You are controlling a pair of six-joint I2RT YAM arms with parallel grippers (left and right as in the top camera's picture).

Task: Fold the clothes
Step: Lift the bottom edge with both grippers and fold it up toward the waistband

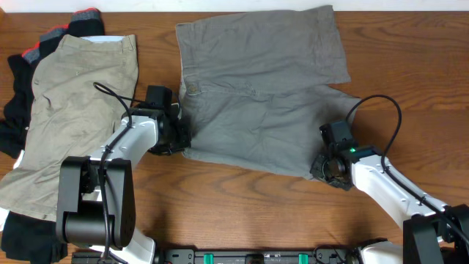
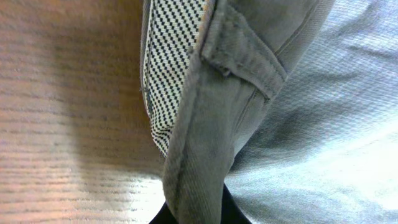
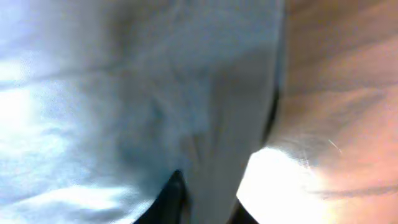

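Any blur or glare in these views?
Overhead: sharp, evenly lit grey shorts. Left wrist: crisp on the checked lining, pale glare on the table below. Right wrist: blurred throughout, cloth washed bluish, bright glare on the wood.

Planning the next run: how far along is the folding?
Done: nothing folded yet. In hand: grey shorts spread out, left claw shut on the waistband, right claw at the leg end, grip unclear. Left: khaki shorts and the dark pile beneath them.
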